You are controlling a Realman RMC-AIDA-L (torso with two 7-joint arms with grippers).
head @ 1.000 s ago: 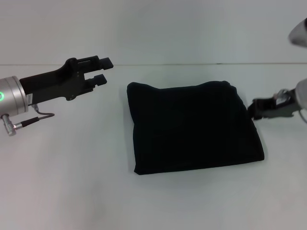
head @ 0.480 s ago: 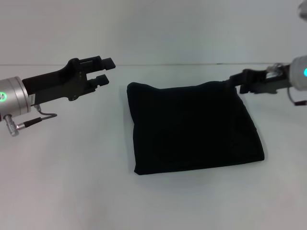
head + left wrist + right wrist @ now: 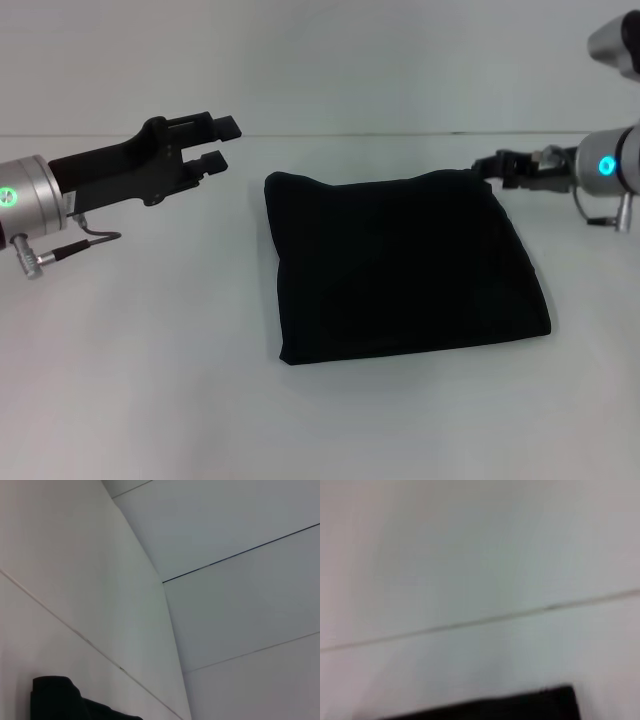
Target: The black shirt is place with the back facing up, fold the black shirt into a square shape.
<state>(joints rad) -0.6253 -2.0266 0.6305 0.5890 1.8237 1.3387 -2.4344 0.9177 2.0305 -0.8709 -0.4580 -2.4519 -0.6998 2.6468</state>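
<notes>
The white table [image 3: 150, 380] carries the black shirt [image 3: 405, 265] in its middle, folded to a near square, so the work looks finished; the left gripper [image 3: 222, 143] hovers beside it with fingers apart, holding nothing; the right gripper [image 3: 492, 165] hangs near the far corner; its fingers are partly open.

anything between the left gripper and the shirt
Nothing visible. The left gripper, fingers open, hangs beside the folded shirt with only bare table between them. The right gripper is at its far right corner.
</notes>
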